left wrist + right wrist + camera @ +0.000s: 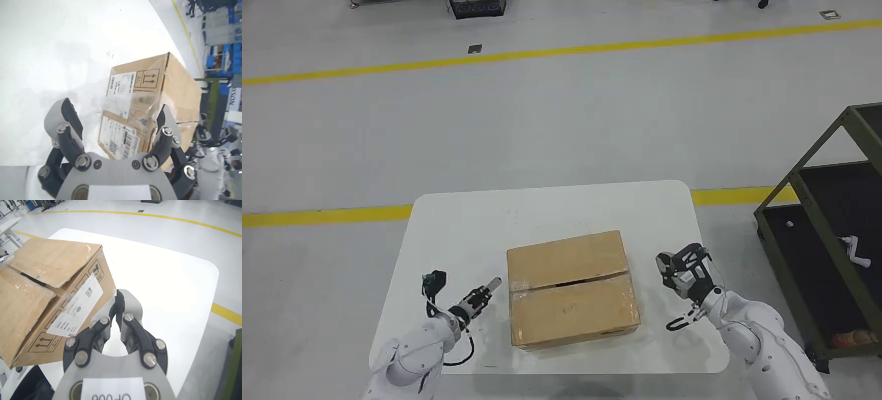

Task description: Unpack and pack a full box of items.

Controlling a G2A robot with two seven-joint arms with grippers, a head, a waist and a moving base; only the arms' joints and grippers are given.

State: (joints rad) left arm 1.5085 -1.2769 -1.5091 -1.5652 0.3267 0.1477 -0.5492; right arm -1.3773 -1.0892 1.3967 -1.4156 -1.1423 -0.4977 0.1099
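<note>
Top view: cardboard box (570,290) on counter (462,230), flaps down.
Left tool (115,121): spread wide, empty, left of box.
Right tool (117,306): pinched closed, empty, right of box.

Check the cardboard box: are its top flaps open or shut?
Shut but unsealed: both flaps of the cardboard box lie folded down, with a dark gap along their seam. Contents hidden.

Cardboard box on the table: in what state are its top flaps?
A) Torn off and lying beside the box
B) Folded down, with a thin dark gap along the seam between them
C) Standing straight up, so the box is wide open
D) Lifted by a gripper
B: the top flaps of the cardboard box lie folded down, and a thin dark gap runs along the seam between them.
</note>
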